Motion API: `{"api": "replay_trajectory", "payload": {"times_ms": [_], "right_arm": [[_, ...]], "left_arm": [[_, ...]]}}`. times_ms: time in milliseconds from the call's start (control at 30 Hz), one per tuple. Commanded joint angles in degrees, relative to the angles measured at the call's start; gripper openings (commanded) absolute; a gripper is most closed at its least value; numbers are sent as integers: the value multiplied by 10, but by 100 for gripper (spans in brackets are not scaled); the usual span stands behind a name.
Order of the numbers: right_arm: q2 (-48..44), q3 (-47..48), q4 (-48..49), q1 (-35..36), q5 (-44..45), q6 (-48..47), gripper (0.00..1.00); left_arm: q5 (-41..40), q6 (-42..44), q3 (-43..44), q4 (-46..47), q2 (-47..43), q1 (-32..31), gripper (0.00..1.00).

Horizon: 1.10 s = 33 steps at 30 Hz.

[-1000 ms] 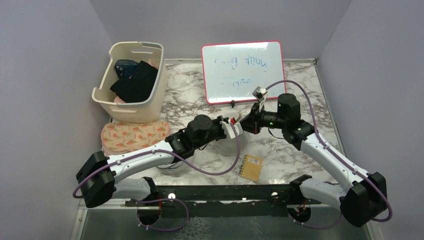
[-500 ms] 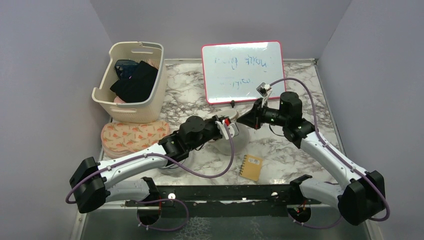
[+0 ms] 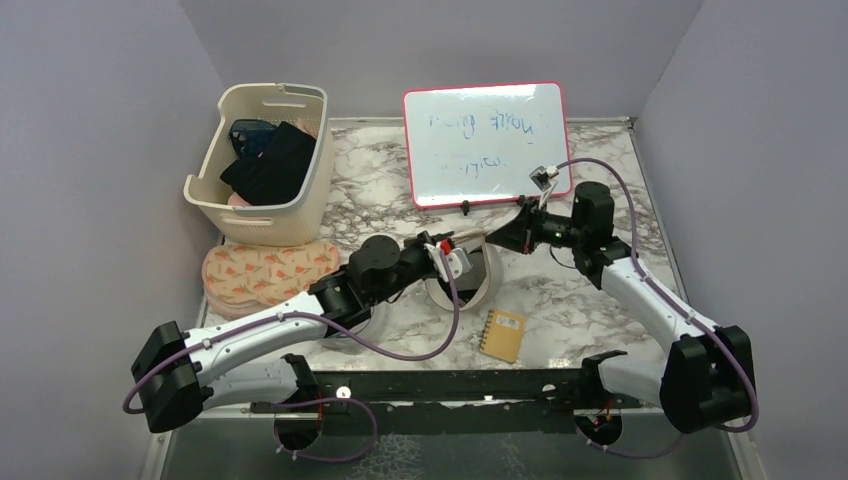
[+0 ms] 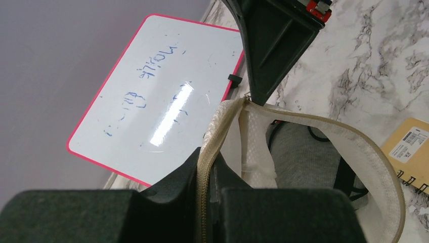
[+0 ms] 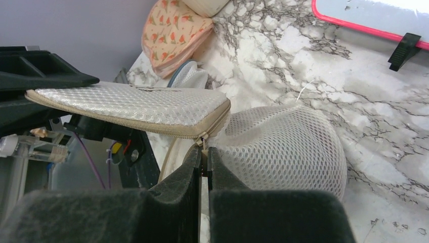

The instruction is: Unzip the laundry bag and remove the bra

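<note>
Item: notebook (image 3: 502, 333), lying nearest the arm bases.
Item: laundry bag (image 3: 472, 285), sitting mid-table just beyond. Its zip is running partly open and its tan lid (image 5: 131, 104) is lifting off the mesh.
Item: left gripper (image 4: 210, 174), pinching the lid's zipper edge, jaws narrow.
Item: right gripper (image 5: 204, 158), clamping tight on the zip pull (image 5: 203, 143).
Item: bra (image 4: 303, 154), grey with dark straps, lying inside and awaiting removal. Unzipping is looking roughly half done.
Item: whiteboard (image 3: 487, 143), standing farthest.
</note>
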Motion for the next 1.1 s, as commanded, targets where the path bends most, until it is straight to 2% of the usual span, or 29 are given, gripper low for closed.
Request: {"api": "replay_trajectory", "payload": {"times_ms": [0, 300, 500, 667, 800, 900, 967, 1067], "right_arm": [[20, 12, -25, -13, -16, -45, 1], [-23, 5, 27, -8, -102, -26, 1], [-38, 17, 37, 5, -122, -25, 1], [-34, 36, 7, 28, -126, -48, 1], [-45, 34, 12, 39, -129, -46, 1], [-45, 35, 10, 53, -135, -48, 1], [-43, 39, 1, 62, -136, -55, 1], [-44, 41, -16, 65, -131, -67, 1]], "left_arm": [[-29, 4, -8, 59, -41, -2, 0], [-36, 7, -5, 59, -13, -2, 3], [-40, 11, -5, 58, 10, -2, 24], [-28, 3, 2, 48, 26, -2, 44], [-23, 2, 8, 36, 40, -2, 50], [-24, 3, 13, 30, 50, -3, 49], [-22, 2, 15, 28, 50, -2, 41], [-22, 3, 15, 27, 42, -3, 22]]}}
